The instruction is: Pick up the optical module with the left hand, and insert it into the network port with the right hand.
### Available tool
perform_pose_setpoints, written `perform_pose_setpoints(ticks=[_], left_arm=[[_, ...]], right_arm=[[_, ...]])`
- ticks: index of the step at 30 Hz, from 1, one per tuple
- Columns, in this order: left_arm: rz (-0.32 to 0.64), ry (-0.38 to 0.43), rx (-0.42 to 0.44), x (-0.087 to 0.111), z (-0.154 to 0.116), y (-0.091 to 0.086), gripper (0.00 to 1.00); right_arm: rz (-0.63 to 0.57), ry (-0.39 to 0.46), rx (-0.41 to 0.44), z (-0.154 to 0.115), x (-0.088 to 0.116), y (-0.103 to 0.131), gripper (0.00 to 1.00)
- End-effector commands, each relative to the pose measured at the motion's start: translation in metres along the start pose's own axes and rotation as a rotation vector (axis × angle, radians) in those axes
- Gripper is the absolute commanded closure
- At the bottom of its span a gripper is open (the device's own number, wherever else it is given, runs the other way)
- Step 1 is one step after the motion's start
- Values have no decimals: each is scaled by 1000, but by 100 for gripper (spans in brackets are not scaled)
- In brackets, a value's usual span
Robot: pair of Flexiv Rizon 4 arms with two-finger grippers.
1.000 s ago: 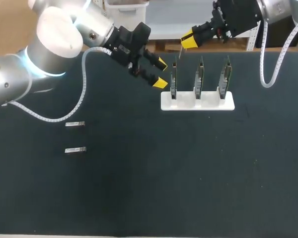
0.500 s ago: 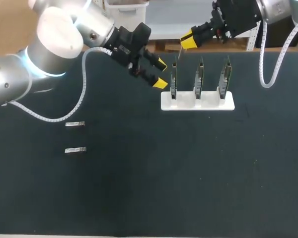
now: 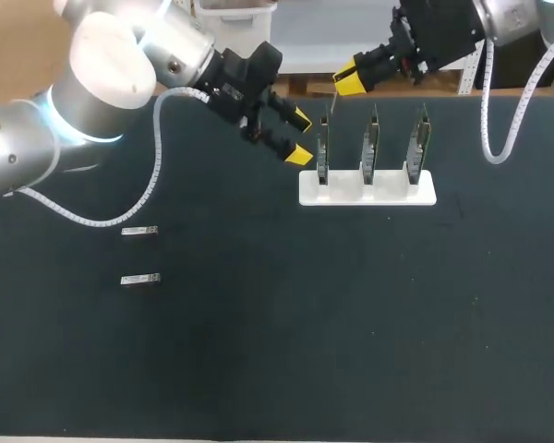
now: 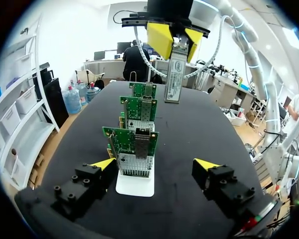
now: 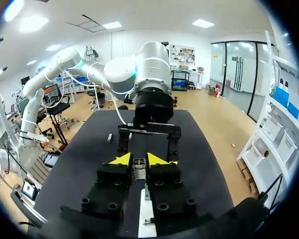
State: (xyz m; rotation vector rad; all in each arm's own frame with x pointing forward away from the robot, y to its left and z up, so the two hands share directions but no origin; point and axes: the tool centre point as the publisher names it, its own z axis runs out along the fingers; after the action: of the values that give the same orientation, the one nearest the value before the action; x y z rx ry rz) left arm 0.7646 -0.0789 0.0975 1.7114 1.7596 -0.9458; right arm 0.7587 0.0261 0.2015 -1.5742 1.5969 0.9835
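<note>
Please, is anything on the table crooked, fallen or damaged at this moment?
Nothing stands out. The three network cards stand upright in the white holder, two optical modules lie flat and parallel on the table, and the right gripper holds a third module pointing down.

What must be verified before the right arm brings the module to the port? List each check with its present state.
1. Right gripper shut on the optical module: ok.
2. Module lined up with the port of the end network card: cannot tell.
3. White stand flat on the table, end card upright: ok.
4. Left gripper open and empty: ok.
5. Left gripper clear of the end card: cannot tell; it sits close beside it.
</note>
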Motion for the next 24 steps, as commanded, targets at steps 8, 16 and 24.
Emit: perform_pose_setpoints(ticks=[8, 16, 24], left_arm=[[0, 2, -1, 0, 0, 0, 0], [0, 2, -1, 0, 0, 0, 0], [0, 2, -1, 0, 0, 0, 0]], right_arm=[[-11, 12, -15, 5, 0, -6, 100], [-6, 19, -24, 10, 4, -7, 100], [-3, 27, -28, 13, 6, -10, 100]])
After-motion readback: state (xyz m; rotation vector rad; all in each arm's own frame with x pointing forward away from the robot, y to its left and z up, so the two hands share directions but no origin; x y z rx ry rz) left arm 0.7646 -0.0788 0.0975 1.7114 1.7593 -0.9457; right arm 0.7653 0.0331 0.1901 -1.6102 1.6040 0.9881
